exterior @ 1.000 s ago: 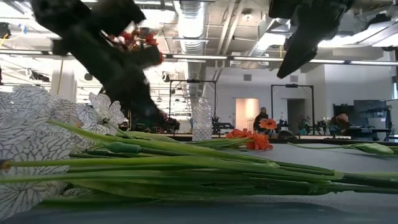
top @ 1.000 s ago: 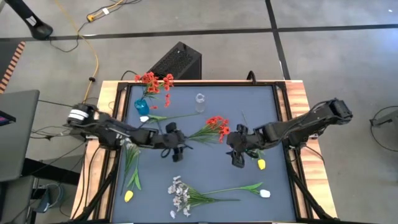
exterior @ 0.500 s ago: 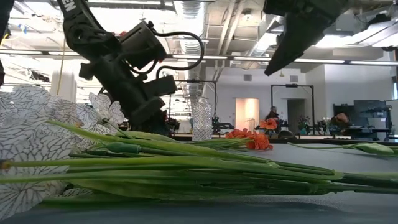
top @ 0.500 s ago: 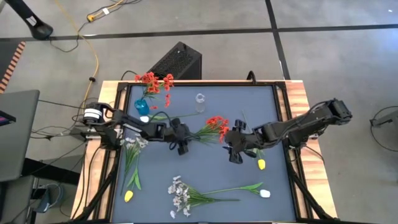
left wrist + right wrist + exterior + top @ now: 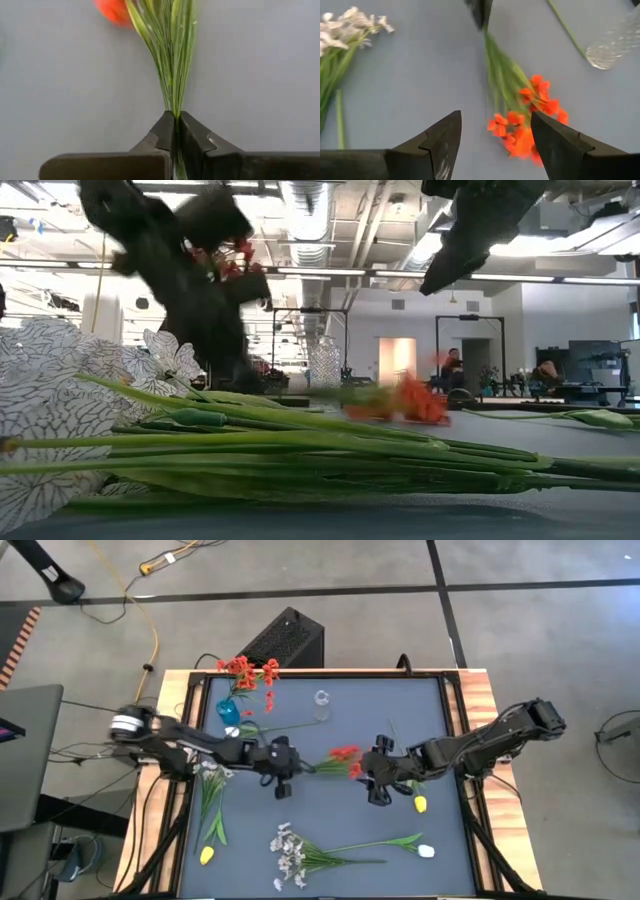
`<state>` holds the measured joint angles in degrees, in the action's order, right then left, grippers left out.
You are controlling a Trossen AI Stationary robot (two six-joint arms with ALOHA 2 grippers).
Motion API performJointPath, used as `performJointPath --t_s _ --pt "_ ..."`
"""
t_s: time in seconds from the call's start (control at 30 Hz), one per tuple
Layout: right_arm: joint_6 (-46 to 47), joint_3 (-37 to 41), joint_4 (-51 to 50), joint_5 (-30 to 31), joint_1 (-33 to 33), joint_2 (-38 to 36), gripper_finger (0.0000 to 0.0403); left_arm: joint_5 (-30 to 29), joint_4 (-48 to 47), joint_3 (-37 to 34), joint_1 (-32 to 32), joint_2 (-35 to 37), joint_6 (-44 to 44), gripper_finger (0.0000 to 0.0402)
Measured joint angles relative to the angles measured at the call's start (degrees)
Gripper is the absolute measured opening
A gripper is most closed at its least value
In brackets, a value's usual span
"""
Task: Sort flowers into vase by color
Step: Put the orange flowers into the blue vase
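Note:
A red-blossomed flower (image 5: 343, 756) lies mid-table. Its green stem runs toward my left gripper (image 5: 296, 768), which is shut on it; the blossoms (image 5: 412, 396) show blurred in the low view. My right gripper (image 5: 366, 773) hovers open just right of the blossoms (image 5: 527, 125) and touches nothing. A blue vase (image 5: 227, 710) at the far left holds red flowers (image 5: 246, 670). A clear vase (image 5: 321, 700) stands upright to its right. A white tulip (image 5: 232, 731), yellow tulips (image 5: 207, 855) (image 5: 421, 804), a white spray (image 5: 289, 854) and another white tulip (image 5: 427, 851) lie flat on the table. My left gripper pinches the bundled green stem at its cut end (image 5: 175, 116) between its two fingers (image 5: 162, 132). The fingers come from the table's left and lie along the stem. The stem fans out away from the fingers toward the red blossom (image 5: 114, 10); whether it is clear of the table I cannot tell.
A black box (image 5: 285, 638) sits beyond the table's far edge. Wooden rails (image 5: 478, 710) border the dark mat. Bare mat lies at the far right corner and between the two grippers' near side and the white spray.
My left gripper went right to the red flower's stem end, took hold of it, then drew back toward the table's left. The flower has slid with it, its blossoms now blurred and a little nearer the near edge.

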<state>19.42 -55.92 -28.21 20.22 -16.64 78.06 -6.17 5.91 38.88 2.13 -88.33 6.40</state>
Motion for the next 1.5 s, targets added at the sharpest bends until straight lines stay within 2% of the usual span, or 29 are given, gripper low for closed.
performJointPath --t_s 0.13,0.33,0.43,0.6,0.73,0.83,0.9,1.1,1.27,1.5 --pt "0.2 0.0 2.2 -0.9 -2.1 0.0 0.0265 -6.8 -4.6 0.2 2.7 12.6 -2.3 0.0003" --pt "-11.3 -0.1 21.2 -7.3 -5.8 0.5 0.0265 -16.0 -3.0 -4.2 6.8 30.2 -5.4 0.0002" --pt "-17.8 -0.1 27.3 -8.4 -6.7 3.2 0.0265 -16.9 4.5 -9.8 7.9 37.8 -5.8 0.0002" --pt "-24.4 0.0 42.9 -9.2 -2.4 13.0 0.0265 -10.4 31.2 -23.7 8.9 46.5 -4.8 0.0002" --pt "-27.2 -0.2 65.7 -14.7 2.6 21.9 0.0265 -7.4 46.5 -31.2 8.9 48.4 -2.5 0.0002" --pt "-24.2 -2.2 81.3 -20.0 5.9 28.9 0.0265 -7.5 49.9 -33.1 8.9 47.8 -0.4 0.0002" --pt "-20.8 -4.9 86.3 -22.9 7.9 33.3 0.0265 -7.0 51.3 -33.5 8.9 47.3 0.4 0.0002" --pt "-15.6 -14.3 87.1 -30.4 12.0 42.0 0.0265 -6.1 52.0 -32.3 9.0 43.6 0.8 0.0002" --pt "-12.9 -19.1 85.0 -29.4 13.5 44.1 0.0265 -6.4 51.7 -31.3 9.0 39.9 0.3 0.0002" --pt "-12.3 -21.4 82.8 -29.0 14.6 44.2 0.0265 -7.1 51.7 -30.2 9.0 38.4 -1.8 0.0002"
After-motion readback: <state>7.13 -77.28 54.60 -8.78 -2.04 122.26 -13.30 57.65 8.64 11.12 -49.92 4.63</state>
